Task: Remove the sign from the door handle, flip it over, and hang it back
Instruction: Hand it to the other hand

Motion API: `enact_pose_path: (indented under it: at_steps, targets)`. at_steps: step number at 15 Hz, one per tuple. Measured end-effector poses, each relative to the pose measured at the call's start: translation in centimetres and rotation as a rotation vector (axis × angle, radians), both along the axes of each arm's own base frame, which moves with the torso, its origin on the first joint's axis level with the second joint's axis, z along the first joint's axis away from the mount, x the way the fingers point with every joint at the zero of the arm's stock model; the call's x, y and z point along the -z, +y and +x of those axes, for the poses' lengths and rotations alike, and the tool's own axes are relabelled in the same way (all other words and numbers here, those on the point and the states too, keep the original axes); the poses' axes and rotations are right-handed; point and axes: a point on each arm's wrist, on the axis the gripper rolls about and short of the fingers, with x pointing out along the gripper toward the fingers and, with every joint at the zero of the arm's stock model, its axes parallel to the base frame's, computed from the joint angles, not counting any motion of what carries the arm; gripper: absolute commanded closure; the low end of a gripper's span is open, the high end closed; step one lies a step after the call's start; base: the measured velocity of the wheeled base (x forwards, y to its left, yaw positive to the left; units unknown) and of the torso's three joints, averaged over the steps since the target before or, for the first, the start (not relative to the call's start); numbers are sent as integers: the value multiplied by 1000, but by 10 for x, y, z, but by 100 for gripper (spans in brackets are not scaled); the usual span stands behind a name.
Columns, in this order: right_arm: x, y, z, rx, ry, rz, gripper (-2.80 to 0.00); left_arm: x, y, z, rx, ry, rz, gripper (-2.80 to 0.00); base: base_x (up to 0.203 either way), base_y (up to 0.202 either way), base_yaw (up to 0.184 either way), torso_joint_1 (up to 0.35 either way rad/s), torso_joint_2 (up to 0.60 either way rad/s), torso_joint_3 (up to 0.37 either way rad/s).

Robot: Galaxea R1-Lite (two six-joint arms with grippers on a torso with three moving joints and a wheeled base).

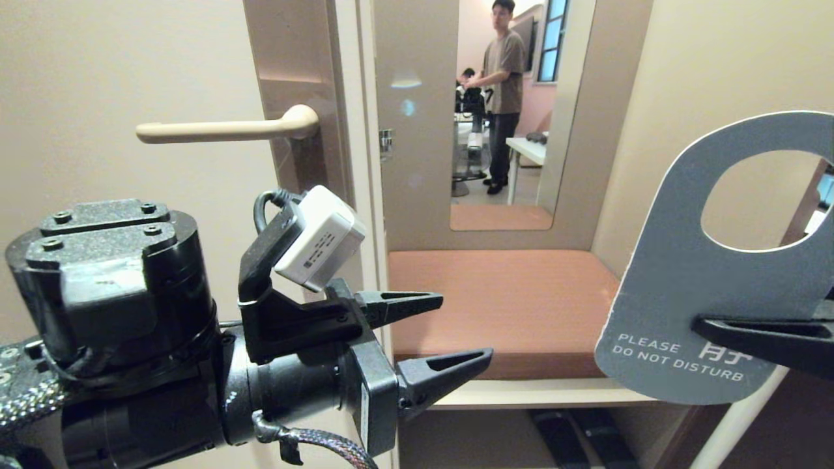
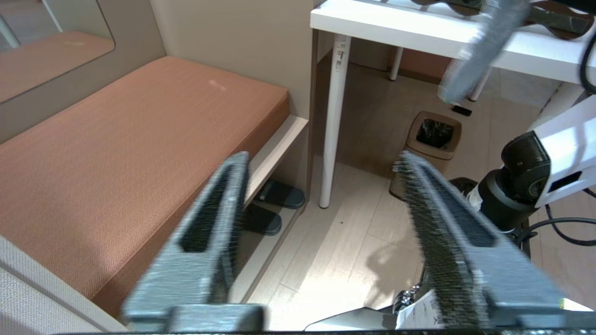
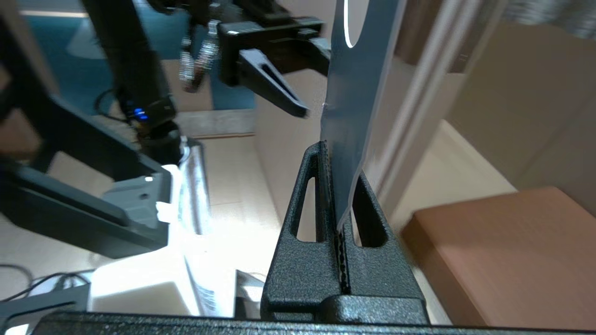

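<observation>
Door handle (image 1: pixel 228 130): cream lever, upper left, carrying nothing; the sign is off it.

Left gripper (image 1: pixel 435 344): sitting low and left of centre, fingers spread, holding nothing.

Bench (image 1: pixel 495 306): orange cushion, centre, behind the arms.

Person (image 1: pixel 503 91): reflected in the mirror above the bench.

Sign (image 1: pixel 710 260): far right, well apart from the handle, showing its slate-blue "DO NOT DISTURB" face.

Right gripper (image 3: pixel 342 209): pinching the sign's lower end.

Status: removal done; sign apparently turned; rehanging is remaining.
</observation>
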Motion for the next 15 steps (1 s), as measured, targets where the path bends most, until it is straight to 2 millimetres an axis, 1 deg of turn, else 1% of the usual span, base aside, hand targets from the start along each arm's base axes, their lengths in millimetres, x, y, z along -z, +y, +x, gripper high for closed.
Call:
enact_pose_path:
  at_steps: [4, 7, 10, 15]
  targets:
    - [-5, 12, 4, -64, -2, 2, 0, 0, -8, 1, 17, -24, -38, -280, 0, 0, 0, 0, 0, 0]
    - [-11, 18, 11, -82, -11, 5, 0, 2, -13, 0, 85, -23, -47, -280, 0, 0, 0, 0, 0, 0]
    - [-16, 26, 21, -107, -58, 27, 0, 3, -16, 2, 100, -27, -57, -280, 0, 0, 0, 0, 0, 0]
    - [-14, 42, 31, -158, -56, 44, 0, 1, -20, 3, 116, -22, -104, -280, 0, 0, 0, 0, 0, 0]
